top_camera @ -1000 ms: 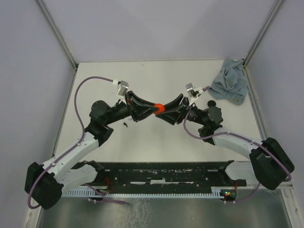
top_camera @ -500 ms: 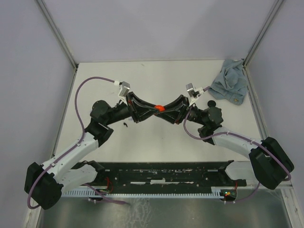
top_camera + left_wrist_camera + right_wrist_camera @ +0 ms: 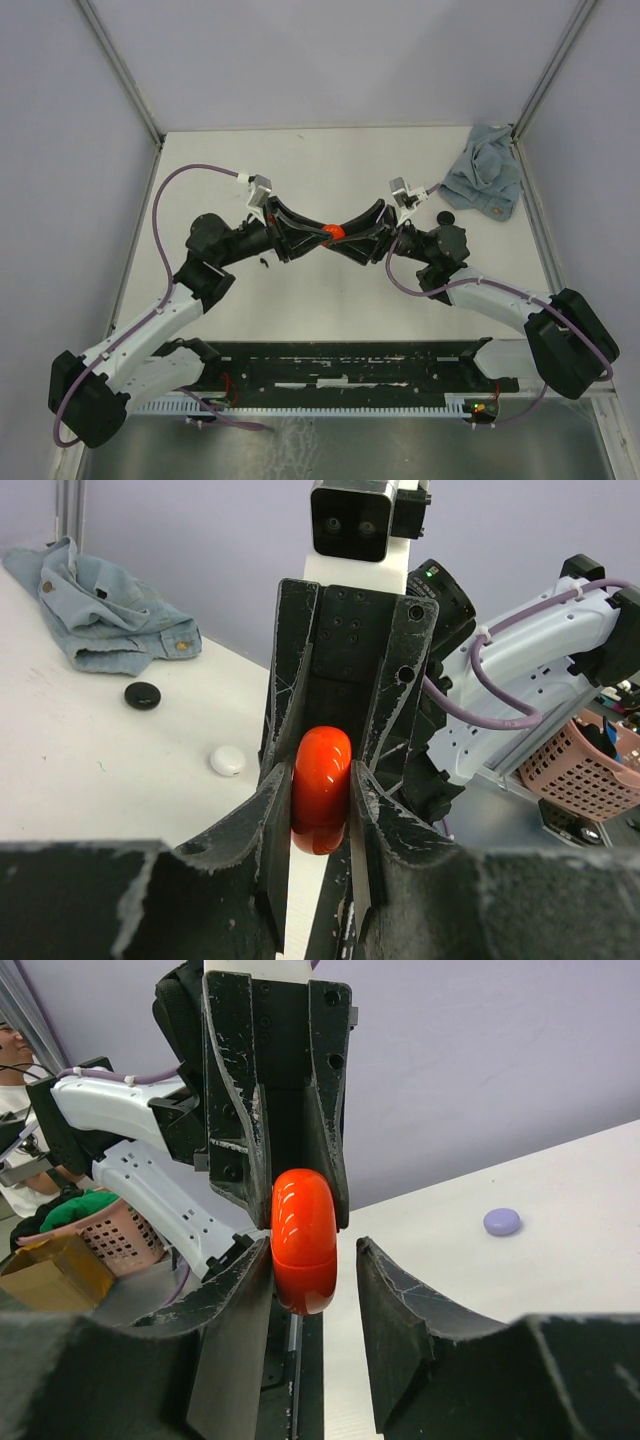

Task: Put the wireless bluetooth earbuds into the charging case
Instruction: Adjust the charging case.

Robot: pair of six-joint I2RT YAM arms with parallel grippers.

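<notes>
left jaws: clamped on red case point(image 3: 321, 790) | right jaws: apart around it, one side touching | case: midair above desk point(image 3: 330, 290), between your arms | risk: your right jaws close off-centre, twist it loose, it drops

From above, the red case point(image 3: 333, 230) is mostly hidden by the left hand point(image 3: 322, 233) and right hand point(image 3: 345, 233); a dark speck point(image 3: 264, 263) on the surface point(image 3: 340, 170) cannot be identified.
</notes>
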